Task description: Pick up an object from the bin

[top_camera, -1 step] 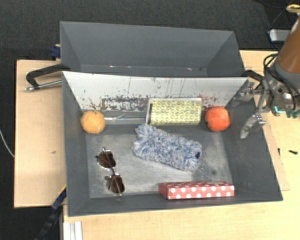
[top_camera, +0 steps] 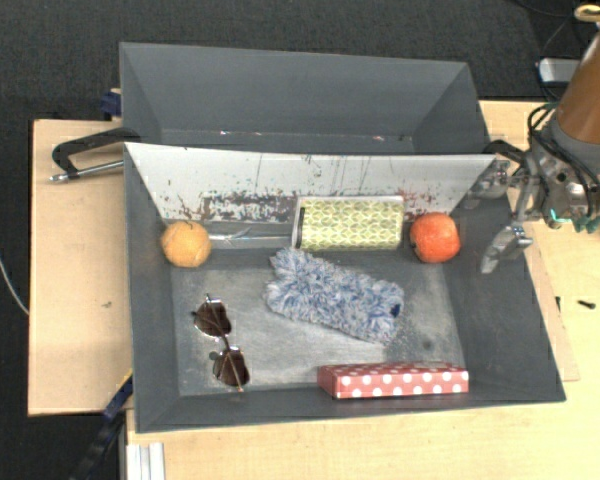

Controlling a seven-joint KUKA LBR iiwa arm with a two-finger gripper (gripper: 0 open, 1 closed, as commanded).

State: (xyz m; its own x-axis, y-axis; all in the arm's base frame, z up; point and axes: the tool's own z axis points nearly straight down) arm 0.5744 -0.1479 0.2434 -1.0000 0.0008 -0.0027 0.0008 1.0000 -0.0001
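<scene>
Camera view: shows gripper (top_camera: 497, 215) hanging over right wall of bin (top_camera: 500, 348), nr back-right corner, fingers spread apart w/ nothing btw them, so released and empty. Probably held off to that side to keep floor clear before a descent. No obj picked yet, and can't tell which is meant. Nearest is red-orange ball (top_camera: 435, 238) at foot of back wall toward right corner, just beside green patterned box (top_camera: 350, 224) propped vs. back wall at mid. Likely rolled there and stopped by wall and box. Same story for orange fruit (top_camera: 185, 244) at back wall nr left side. Blue-white fuzzy cloth (top_camera: 335, 293) slumped flat mid-floor, touching nothing hard. Sunglasses (top_camera: 220, 343) folded open nr front-left corner. Red polka-dot box (top_camera: 393, 380) flat along front edge, well apart from gripper.
</scene>
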